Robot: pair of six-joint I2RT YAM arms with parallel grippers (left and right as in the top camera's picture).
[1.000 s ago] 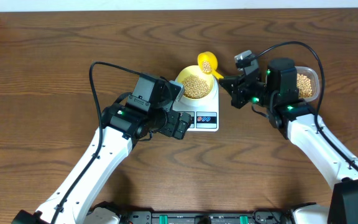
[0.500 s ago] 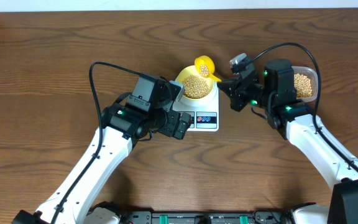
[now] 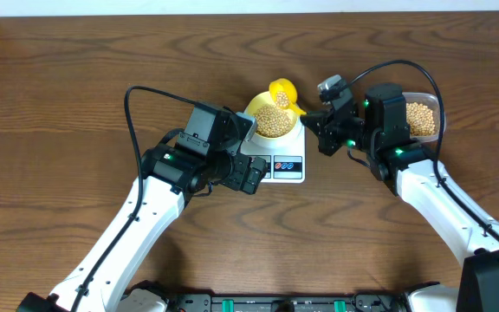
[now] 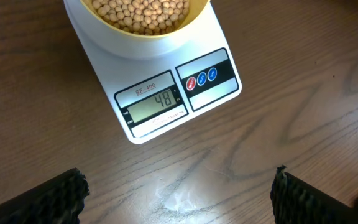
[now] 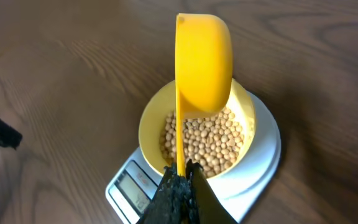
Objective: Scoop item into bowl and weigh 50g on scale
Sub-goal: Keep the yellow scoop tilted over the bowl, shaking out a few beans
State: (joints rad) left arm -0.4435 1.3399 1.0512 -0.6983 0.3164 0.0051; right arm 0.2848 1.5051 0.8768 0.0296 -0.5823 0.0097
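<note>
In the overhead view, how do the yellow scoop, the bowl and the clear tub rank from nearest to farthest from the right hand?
1. The yellow scoop: its handle is gripped in the right hand.
2. The bowl: on the scale, just left of the hand.
3. The clear tub: far right, behind the wrist.

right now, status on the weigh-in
Right tool shut on scoop, tipped over bowl. Left tool open, off scale. Display reads 48, nothing in the way.
</note>
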